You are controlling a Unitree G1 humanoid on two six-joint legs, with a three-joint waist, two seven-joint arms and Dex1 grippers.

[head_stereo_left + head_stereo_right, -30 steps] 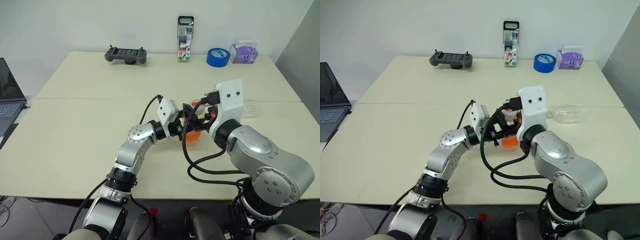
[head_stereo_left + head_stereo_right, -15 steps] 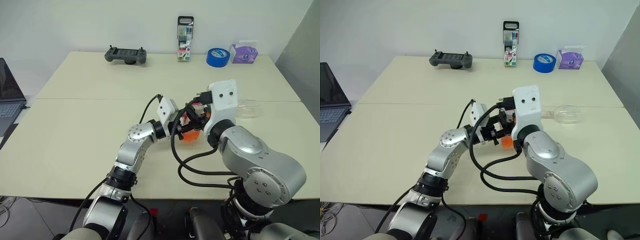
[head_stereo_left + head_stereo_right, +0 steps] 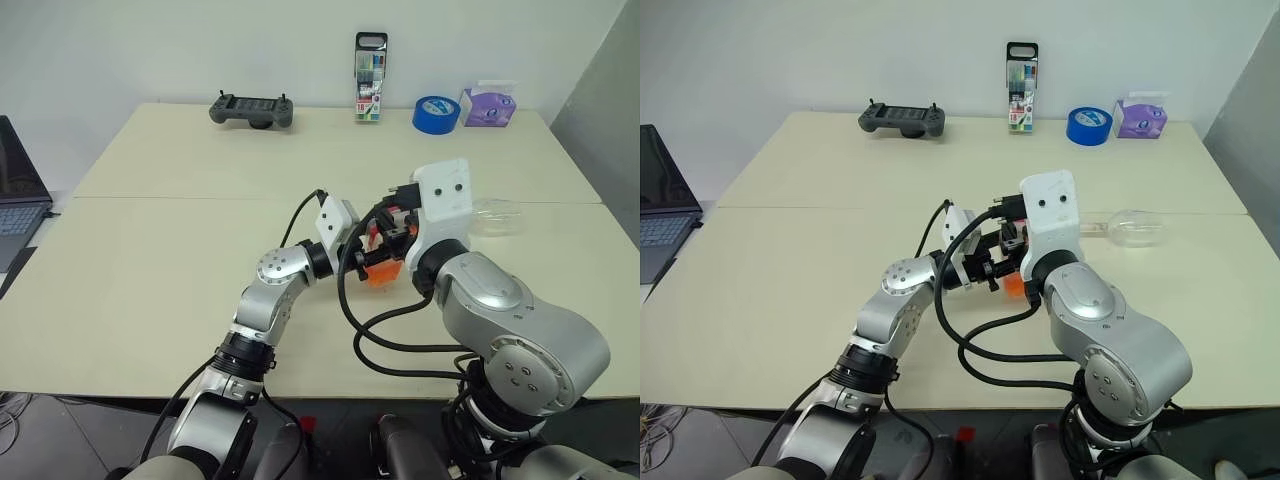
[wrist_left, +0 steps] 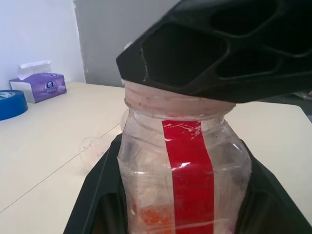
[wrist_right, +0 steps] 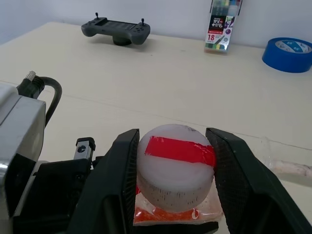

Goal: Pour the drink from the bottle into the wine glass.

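The bottle (image 3: pixel 381 258), clear with a red label strip, stands upright over the middle of the table, my left gripper (image 3: pixel 364 256) shut on its body from the left. A little orange-red drink (image 4: pixel 155 215) lies in its bottom. Nearly level, from the right and front, my right gripper (image 5: pixel 173 146) has its two black fingers (image 5: pixel 122 161) pressed against both sides of the white, red-taped cap (image 5: pixel 175 165). The wine glass (image 3: pixel 1134 227) lies on its side on the table, to the right of both grippers and apart from them.
Along the table's far edge sit a black game controller (image 3: pixel 251 108), a tall marker pack (image 3: pixel 370 78), a blue tape roll (image 3: pixel 436 113) and a purple tissue box (image 3: pixel 488 105). A laptop (image 3: pixel 15 195) pokes in at the left edge.
My right gripper's fingers have drawn in from wide apart onto the bottle's cap, and that wrist has shifted slightly left. The left gripper and bottle have kept still.
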